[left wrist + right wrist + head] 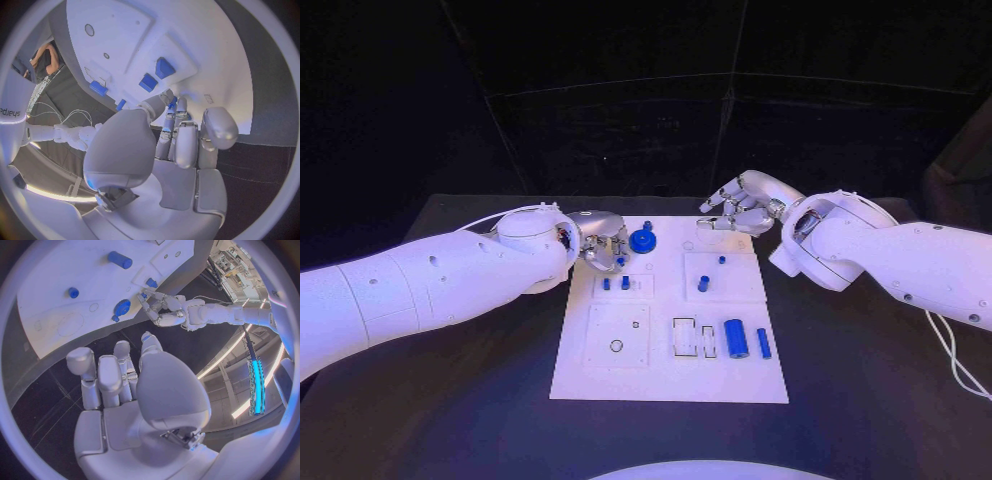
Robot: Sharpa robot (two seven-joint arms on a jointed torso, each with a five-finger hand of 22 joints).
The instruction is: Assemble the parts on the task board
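- The white rectangular task board (pixel 672 385) lies in the middle of the black table (pixel 473 380), its long side running away from the robot.
- The left hand (pixel 599 246), silver and many-fingered, hovers over the board's far left corner, just beside a round blue gear-like part (pixel 643 240) that sits on the board near its far edge.
- In the left wrist view the left hand (pixel 181 145) has its fingers (pixel 186 142) lying close together and pointing down at the board's edge; a small blue piece shows between them, though whether the tips touch the board cannot be told.
- Two small blue pegs (pixel 616 284) stand in a raised square plate just near the left hand.
- The right hand (pixel 744 212) hangs with its fingertips over the board's far right part, near the far edge.
- In the right wrist view the right hand (pixel 119 385) has its fingers (pixel 109 377) side by side, lightly curled, holding nothing.
- A small blue peg (pixel 704 283) stands in the right raised plate, with a tinier blue piece (pixel 721 260) beyond it.
- Nearer the robot, a large blue cylinder (pixel 736 338) lies beside a thinner blue rod (pixel 763 343), close to a row of rectangular slots (pixel 695 338).
- An oval hole (pixel 616 346) marks the near left plate.
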